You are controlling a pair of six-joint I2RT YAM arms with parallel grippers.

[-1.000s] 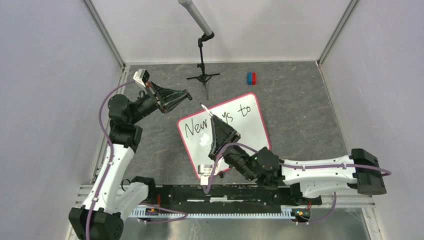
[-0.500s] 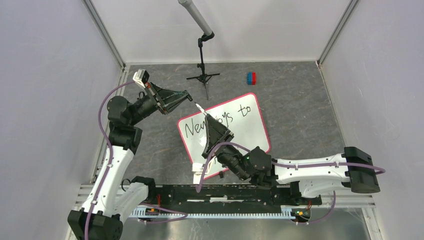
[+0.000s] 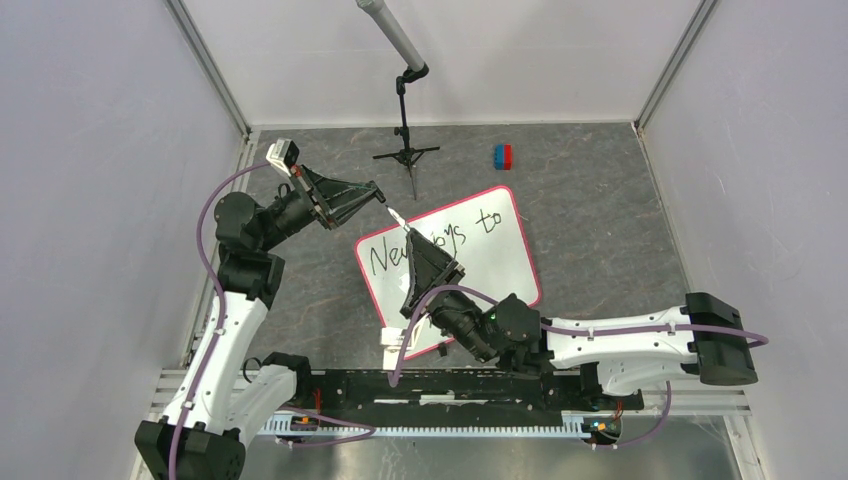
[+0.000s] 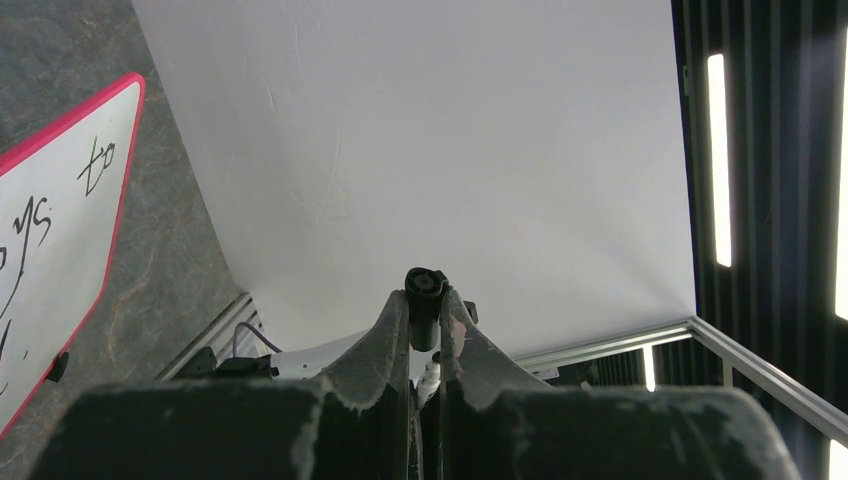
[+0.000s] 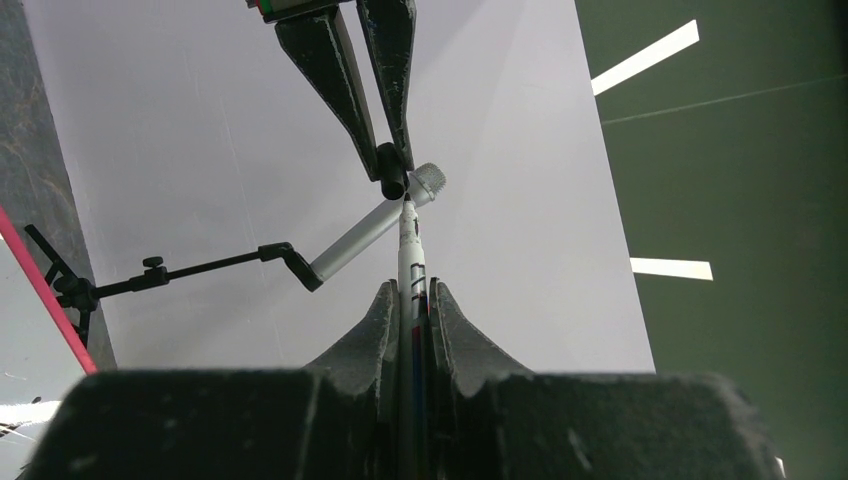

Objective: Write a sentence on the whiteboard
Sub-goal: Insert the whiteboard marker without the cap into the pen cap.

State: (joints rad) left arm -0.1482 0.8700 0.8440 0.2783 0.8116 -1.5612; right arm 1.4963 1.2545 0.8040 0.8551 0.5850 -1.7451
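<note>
The whiteboard (image 3: 505, 265) lies flat on the grey table, pink-red rim, with the black words "New joys to" (image 3: 487, 222) on it. It also shows in the left wrist view (image 4: 60, 210). My right gripper (image 3: 418, 243) is shut on a white marker (image 3: 398, 219) above the board's far left corner, tip pointing at my left gripper (image 3: 378, 193). My left gripper is shut on a black marker cap (image 4: 424, 285). In the right wrist view the marker (image 5: 409, 250) tip sits right by the cap (image 5: 392, 185); I cannot tell whether they touch.
A microphone on a black tripod stand (image 3: 405, 115) stands behind the board, close to my left gripper. A small red and blue block (image 3: 502, 156) lies at the back right. White walls enclose the table.
My right arm has moved slightly left with the marker, bringing its tip a little closer to the cap. My left gripper has barely moved.
</note>
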